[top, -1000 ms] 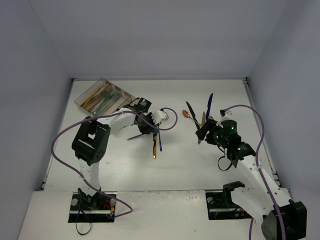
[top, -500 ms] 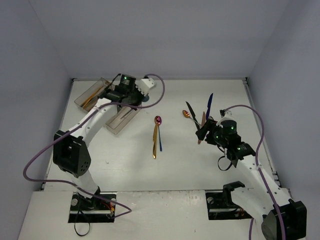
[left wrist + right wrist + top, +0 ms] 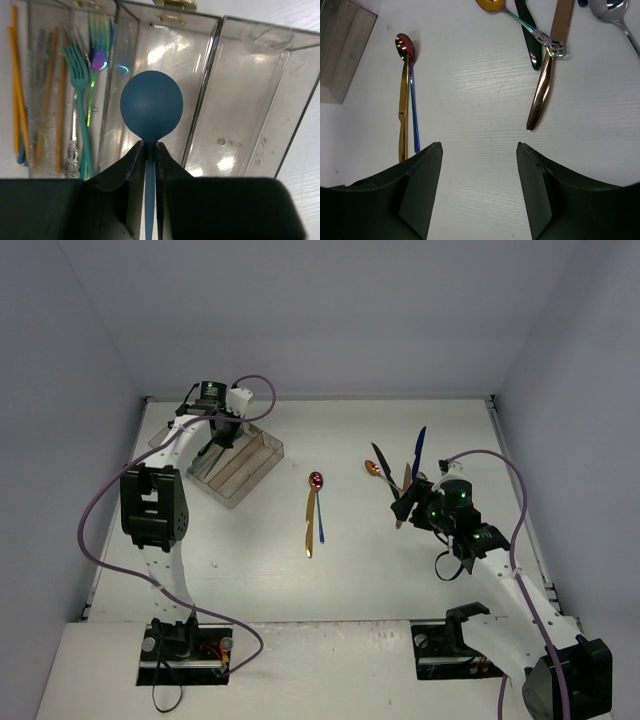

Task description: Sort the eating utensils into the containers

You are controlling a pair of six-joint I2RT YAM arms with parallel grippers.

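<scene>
At the table's (image 3: 400,430) far-left corner your tray (image 3: 250,100) lies open-topped, so the left gripper (image 3: 149,147), clamped on the blue spoon's (image 3: 151,102) stem, hangs it over an empty slot (forks (image 3: 80,90) fill the next), dividers close alongside, while the right gripper (image 3: 479,146) stands jaws apart over bare table.

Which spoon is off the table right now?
The blue spoon, clamped in the left gripper over the tray; the iridescent spoon and gold spoon lie flat.

White table (image 3: 250,585), tray (image 3: 256,476), loose utensils (image 3: 311,526)
</scene>
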